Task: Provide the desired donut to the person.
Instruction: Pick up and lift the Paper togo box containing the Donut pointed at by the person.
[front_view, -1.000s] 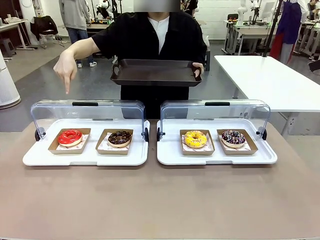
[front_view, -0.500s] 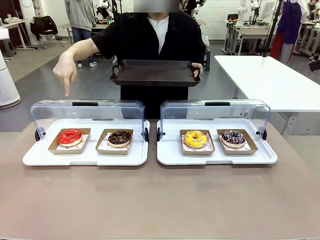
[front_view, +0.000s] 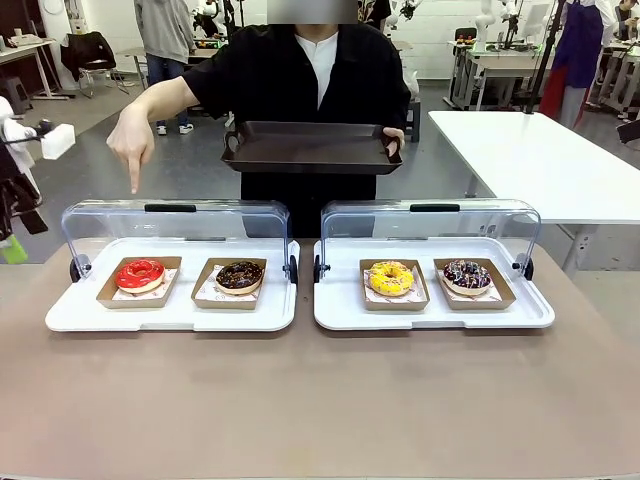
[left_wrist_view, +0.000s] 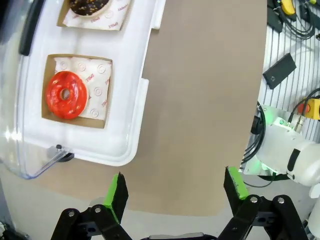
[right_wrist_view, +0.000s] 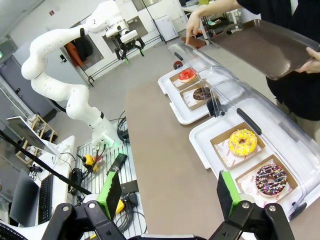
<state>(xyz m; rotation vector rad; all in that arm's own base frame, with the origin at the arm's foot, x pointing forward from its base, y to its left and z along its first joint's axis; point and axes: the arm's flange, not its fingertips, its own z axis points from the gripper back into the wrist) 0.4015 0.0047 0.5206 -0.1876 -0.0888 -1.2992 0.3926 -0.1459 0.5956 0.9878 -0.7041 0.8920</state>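
The person (front_view: 318, 70) stands at the far side and points a finger (front_view: 132, 150) down over the red-glazed donut (front_view: 139, 273). Their other hand holds a dark tray (front_view: 310, 148). A chocolate donut (front_view: 239, 276) shares the left white tray (front_view: 170, 315). On the right tray (front_view: 430, 318) lie a yellow donut (front_view: 391, 277) and a sprinkled dark one (front_view: 466, 275). My left gripper (left_wrist_view: 177, 192) hangs open high above the table, with the red donut (left_wrist_view: 66, 94) below it to one side. My right gripper (right_wrist_view: 170, 192) is open too, higher up.
Each tray has a clear hinged lid (front_view: 175, 225) raised at its back. Every donut sits in a brown card tray on paper. A white table (front_view: 540, 160) stands back right. The brown tabletop (front_view: 320, 400) in front of the trays is bare. Cables and a keyboard lie off the table's end (right_wrist_view: 50, 190).
My left arm has come into the front view at the left edge. The person's pointing hand and the dark tray have stayed where they were.
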